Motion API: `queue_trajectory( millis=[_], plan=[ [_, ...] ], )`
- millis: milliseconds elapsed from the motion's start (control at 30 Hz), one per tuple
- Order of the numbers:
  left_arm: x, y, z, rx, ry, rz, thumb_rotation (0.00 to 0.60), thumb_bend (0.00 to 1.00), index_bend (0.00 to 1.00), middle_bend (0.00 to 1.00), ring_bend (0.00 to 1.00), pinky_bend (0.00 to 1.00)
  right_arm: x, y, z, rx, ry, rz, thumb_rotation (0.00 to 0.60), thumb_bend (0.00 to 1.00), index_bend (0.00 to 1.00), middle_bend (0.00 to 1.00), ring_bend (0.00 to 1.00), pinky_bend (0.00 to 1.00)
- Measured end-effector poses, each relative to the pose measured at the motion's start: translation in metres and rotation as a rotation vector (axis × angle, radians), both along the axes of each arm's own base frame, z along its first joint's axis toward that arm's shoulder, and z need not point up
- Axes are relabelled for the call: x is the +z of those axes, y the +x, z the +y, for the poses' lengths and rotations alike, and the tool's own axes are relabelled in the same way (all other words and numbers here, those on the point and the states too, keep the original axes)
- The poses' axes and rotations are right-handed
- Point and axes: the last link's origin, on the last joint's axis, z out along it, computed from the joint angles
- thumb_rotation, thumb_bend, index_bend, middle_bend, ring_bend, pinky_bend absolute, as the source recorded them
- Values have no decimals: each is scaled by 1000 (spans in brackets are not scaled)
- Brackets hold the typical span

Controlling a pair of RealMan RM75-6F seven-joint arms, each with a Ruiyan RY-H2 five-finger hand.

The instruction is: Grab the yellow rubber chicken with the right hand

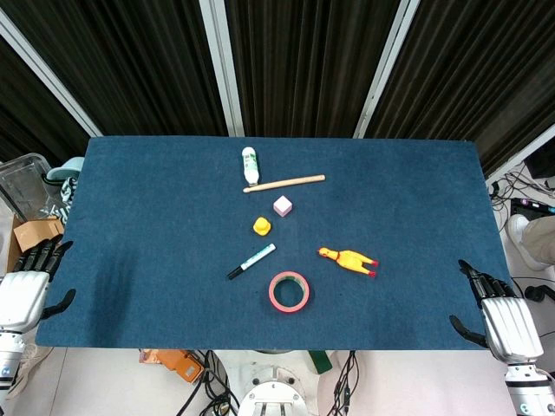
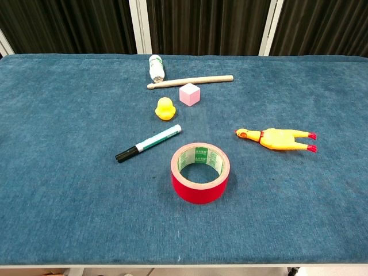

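While both hands are resting off the table's near corners in the head view, nothing is being held. Left hand (image 1: 24, 290) is sitting at the lower left of the frame, just beside the table (image 1: 156, 260) edge, dark fingers apart, released. Behind it, at the left edge, a cardboard box (image 1: 36, 232) and a clear bin (image 1: 24, 182) are standing on the floor.

Moving rightward across the blue cloth: a marker (image 1: 251, 261) is lying on a slant near frame centre, black cap toward the lower left. Just above it a small yellow duck (image 1: 261, 226) is sitting. Up toward the far edge a white bottle (image 1: 250, 165) is lying on its side, its near end just beside the left tip of a wooden stick (image 1: 284, 183). Below the stick, a pink cube (image 1: 283, 205) is sitting apart from the duck. A red tape roll (image 1: 289, 291) is lying flat near the lower centre, hole upward.

Right of the tape, the chicken (image 1: 348, 260) is lying flat, head pointing left, red feet pointing right, touching nothing. In the chest view it is showing right of centre (image 2: 277, 138).

Right hand (image 1: 503, 321) is sitting at the lower right, fingers spread, released, well apart from the chicken.
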Motion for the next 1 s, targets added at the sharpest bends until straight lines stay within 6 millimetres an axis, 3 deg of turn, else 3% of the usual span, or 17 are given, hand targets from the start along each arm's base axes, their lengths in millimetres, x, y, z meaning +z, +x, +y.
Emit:
queue_trajectory(
  millis=[567, 867, 1000],
  plan=[
    [0, 1, -3, -4, 1, 4, 600, 295, 96, 0, 3, 117, -1, -5, -7, -35, -27, 11, 600, 344, 117, 289, 297, 318],
    [3, 0, -3, 5, 12, -8, 600, 295, 95, 0, 3, 117, -29, 4, -22, -66, 20, 44, 600, 336, 87, 289, 280, 318],
    [2, 1, -3, 2, 7, -5, 600, 295, 95, 0, 3, 117, -46, 8, -36, -93, 86, 91, 600, 284, 78, 289, 257, 316]
  ],
)
